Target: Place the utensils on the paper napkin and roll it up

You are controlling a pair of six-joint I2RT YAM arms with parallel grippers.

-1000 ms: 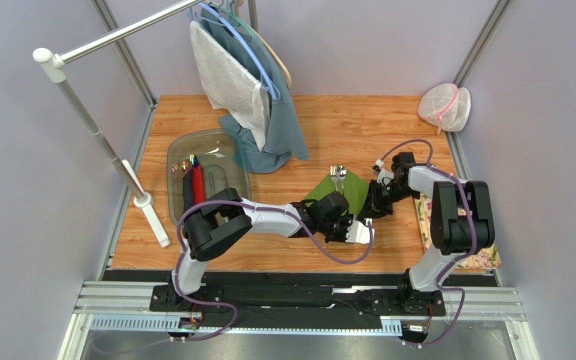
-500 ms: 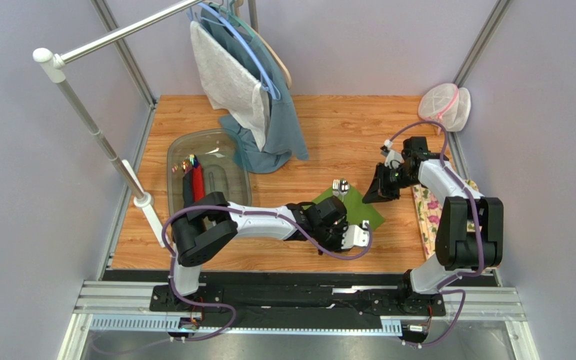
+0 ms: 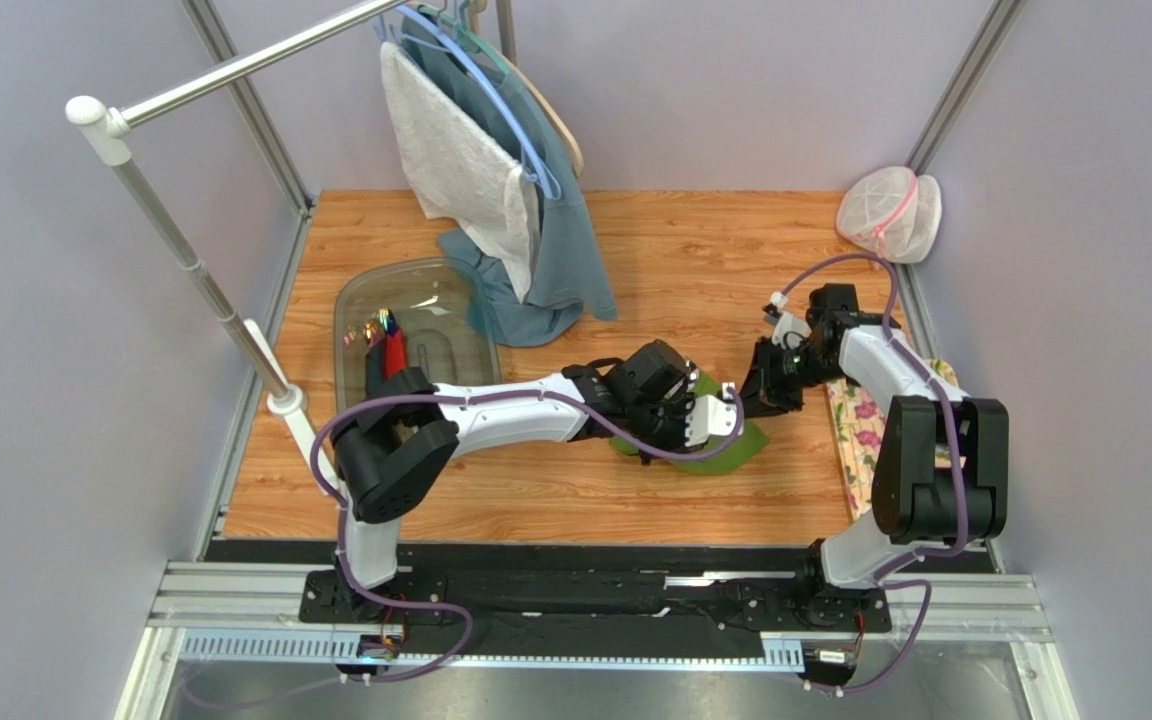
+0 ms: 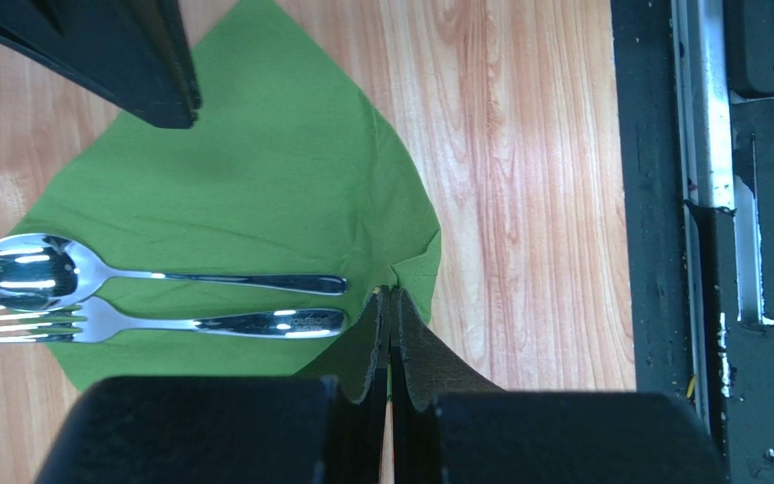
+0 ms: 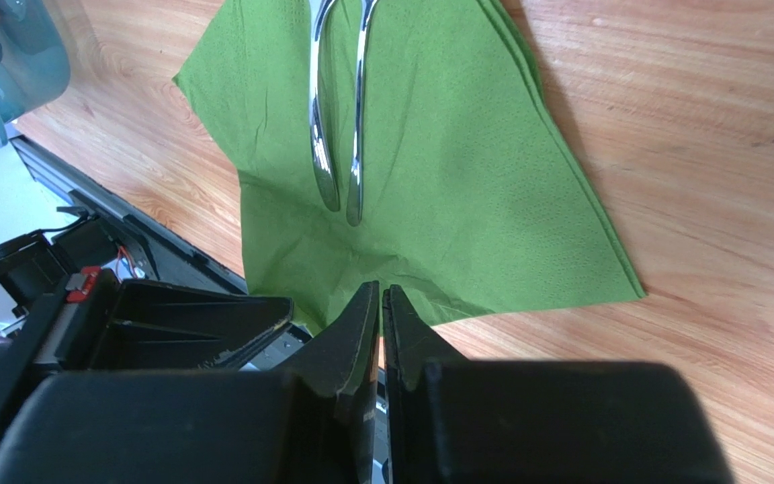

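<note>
The left gripper's [image 4: 391,298] jaws are pressed shut on one edge of the thin grass-green square paper napkin [image 4: 260,192]. The right gripper's [image 5: 381,292] jaws are shut on nothing, above the napkin. A steel spoon [image 4: 159,274] and fork [image 4: 159,325] are laid side by side upon it, on a wooden tabletop [image 4: 522,151] between lilac-grey walls [image 3: 1078,300].

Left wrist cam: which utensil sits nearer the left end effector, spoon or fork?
The fork. It lies beside the spoon on the paper napkin, on the side toward the left end effector; the spoon lies beyond it.
</note>
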